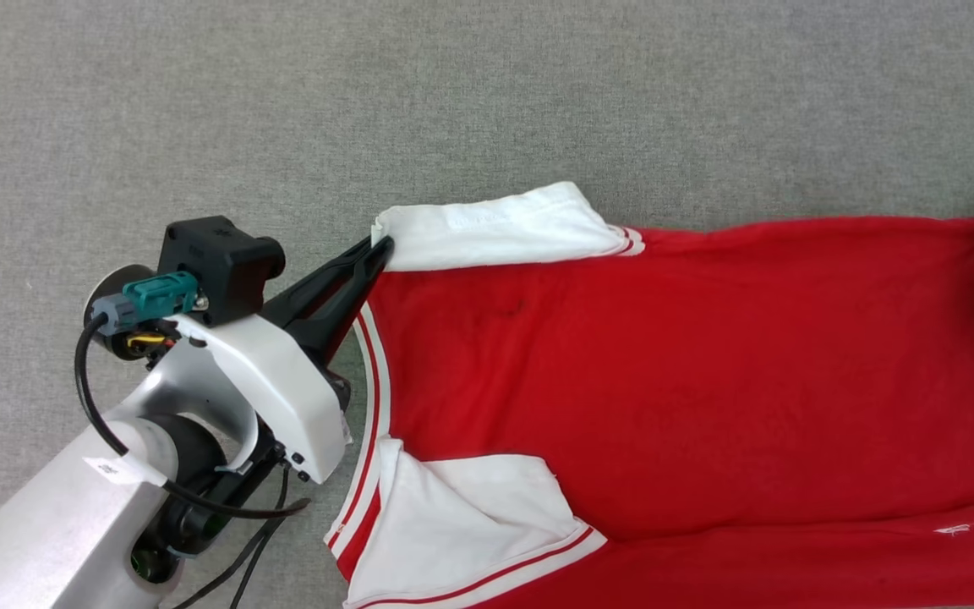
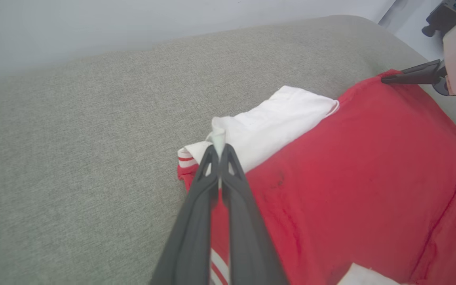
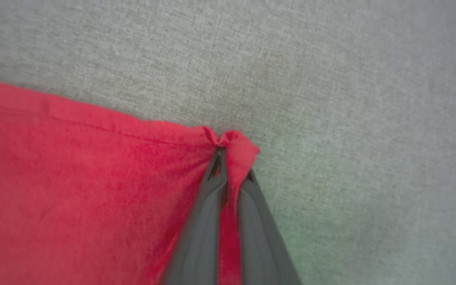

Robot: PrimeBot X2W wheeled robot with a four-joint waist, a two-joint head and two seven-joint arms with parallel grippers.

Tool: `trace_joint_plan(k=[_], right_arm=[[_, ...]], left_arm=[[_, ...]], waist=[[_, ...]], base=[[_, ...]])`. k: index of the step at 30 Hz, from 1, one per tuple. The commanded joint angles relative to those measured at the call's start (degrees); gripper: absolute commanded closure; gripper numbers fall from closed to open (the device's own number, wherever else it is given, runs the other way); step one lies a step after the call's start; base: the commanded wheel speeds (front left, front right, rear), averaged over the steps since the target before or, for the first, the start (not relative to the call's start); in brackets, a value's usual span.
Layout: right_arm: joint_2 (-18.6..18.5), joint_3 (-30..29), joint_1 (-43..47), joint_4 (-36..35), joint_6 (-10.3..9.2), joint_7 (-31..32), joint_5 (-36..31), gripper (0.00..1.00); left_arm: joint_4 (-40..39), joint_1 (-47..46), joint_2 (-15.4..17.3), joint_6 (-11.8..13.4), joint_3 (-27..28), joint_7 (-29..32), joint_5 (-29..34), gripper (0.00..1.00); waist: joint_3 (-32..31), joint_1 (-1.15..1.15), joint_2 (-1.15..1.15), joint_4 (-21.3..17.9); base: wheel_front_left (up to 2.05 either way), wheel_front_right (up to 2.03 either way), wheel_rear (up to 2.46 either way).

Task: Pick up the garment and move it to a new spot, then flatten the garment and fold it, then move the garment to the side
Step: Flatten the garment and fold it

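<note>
As the shirt point(image 1: 664, 381) lies spread on grey padding point(image 1: 453, 85), long axis left-right, left end effector point(image 1: 381, 245) clamps its far sleeve tip point(image 2: 218, 134), right end effector point(image 3: 228, 156) its far hem corner point(image 3: 238, 144); body lies nearward of both.

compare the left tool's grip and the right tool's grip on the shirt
The left tool pinches the tip of a white sleeve, while the right tool pinches a red hem corner. The left tool grips at the neckline end of the garment, the right tool at the opposite, bottom end. Both are shut on cloth, with the garment spread between them on the grey surface.
</note>
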Motion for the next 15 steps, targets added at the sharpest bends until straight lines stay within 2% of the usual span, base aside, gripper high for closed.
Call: trace_joint_plan(k=[1, 9, 15], right_arm=[[0.92, -0.05, 0.20, 1.84, -0.08, -0.95, -0.56, 1.00], [3.20, -4.57, 1.28, 2.24, -0.08, -10.05, 0.24, 1.00], [4.85, -6.30, 4.43, 1.15, -0.07, -14.35, 1.37, 1.00]], left_arm=[[0.45, 0.63, 0.07, 0.22, 0.18, -0.60, -0.05, 1.00], [3.92, 4.21, 0.09, 0.96, 1.07, -3.03, -1.54, 1.00], [5.44, 7.57, 0.38, 1.51, 1.24, -4.22, -2.71, 1.00]], waist=[[-0.52, 0.00, 0.00, -0.05], [-5.17, 0.00, 0.00, -0.97], [-9.23, 0.00, 0.00, -2.06]], base=[[0.00, 0.00, 0.00], [0.00, 0.00, 0.00], [0.00, 0.00, 0.00]])
